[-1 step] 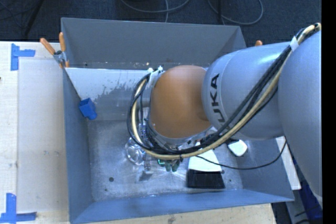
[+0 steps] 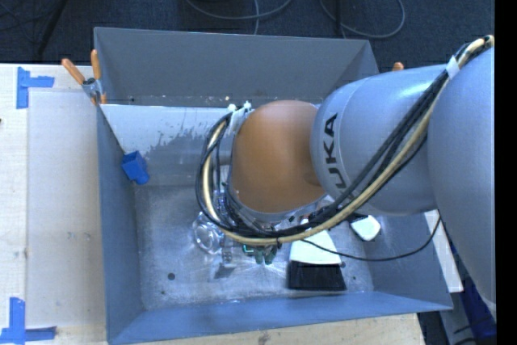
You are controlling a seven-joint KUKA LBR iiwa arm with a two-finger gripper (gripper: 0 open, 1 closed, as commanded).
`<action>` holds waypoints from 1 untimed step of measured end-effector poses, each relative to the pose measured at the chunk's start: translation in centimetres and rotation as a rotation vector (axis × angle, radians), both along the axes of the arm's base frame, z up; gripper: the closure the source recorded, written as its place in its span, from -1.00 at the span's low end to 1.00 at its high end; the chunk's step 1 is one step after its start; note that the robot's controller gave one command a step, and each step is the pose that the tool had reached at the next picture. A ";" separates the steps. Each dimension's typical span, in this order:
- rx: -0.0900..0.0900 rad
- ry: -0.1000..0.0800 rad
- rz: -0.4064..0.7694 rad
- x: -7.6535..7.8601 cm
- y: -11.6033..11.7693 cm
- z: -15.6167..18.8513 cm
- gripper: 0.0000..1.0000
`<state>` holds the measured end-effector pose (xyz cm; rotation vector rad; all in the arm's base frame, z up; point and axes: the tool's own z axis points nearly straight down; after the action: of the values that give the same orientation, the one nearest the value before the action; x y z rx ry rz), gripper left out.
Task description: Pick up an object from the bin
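Observation:
My gripper (image 2: 245,253) is low over the bin's floor near the middle, mostly hidden under the arm's orange cover. A clear, shiny plastic thing (image 2: 206,237) lies on the floor right beside it, at its left, and I cannot tell whether they touch. Just to its right, near the front wall, lies a flat black rectangular thing (image 2: 317,276) with a white card (image 2: 325,245) behind it.
A small blue block (image 2: 135,167) rests against the sloping left wall. A white rounded thing (image 2: 365,228) lies at the right, beneath the arm. The arm and its cables cover the bin's middle and right side.

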<state>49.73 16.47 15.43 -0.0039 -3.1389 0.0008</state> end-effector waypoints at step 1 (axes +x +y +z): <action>0.006 -0.010 0.031 3.1 -2.9 -3.0 -1.00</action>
<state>52.78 13.58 12.39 0.0447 -3.1482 -0.0087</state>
